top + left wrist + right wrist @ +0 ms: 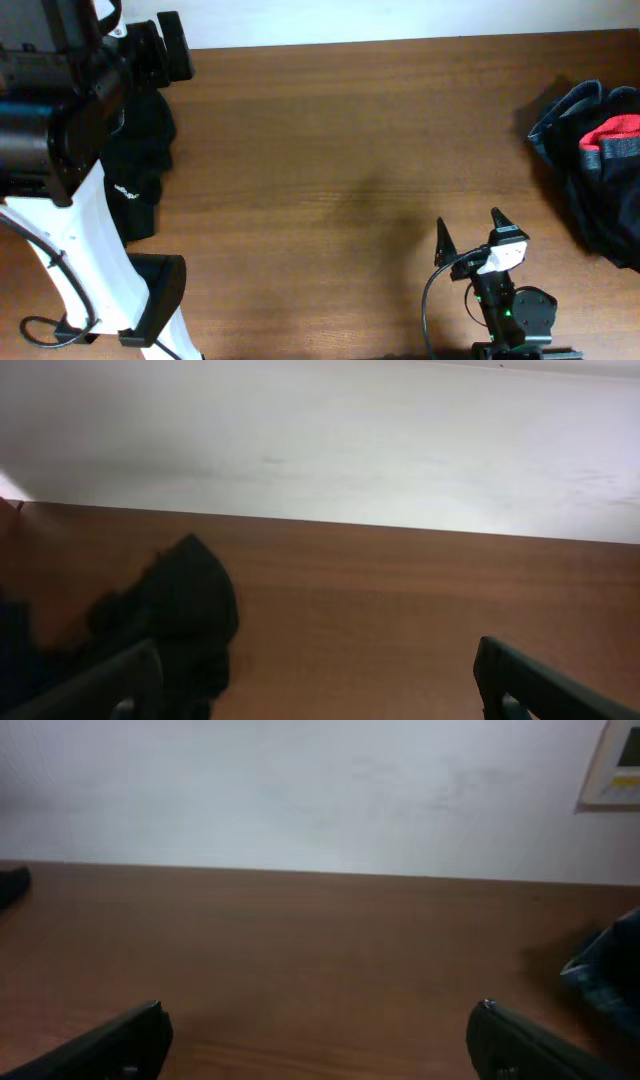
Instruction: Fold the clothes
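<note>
Lying crumpled, black garment [146,140] bears illegible logo [122,190].

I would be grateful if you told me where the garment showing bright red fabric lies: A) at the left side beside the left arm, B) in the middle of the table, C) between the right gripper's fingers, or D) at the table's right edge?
D: the dark heap with the red lining sits at the right edge of the table, apart from the open right gripper.

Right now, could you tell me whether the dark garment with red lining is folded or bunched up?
Bunched up, not folded: the dark garment lies in an uneven heap, red lining exposed.
</note>
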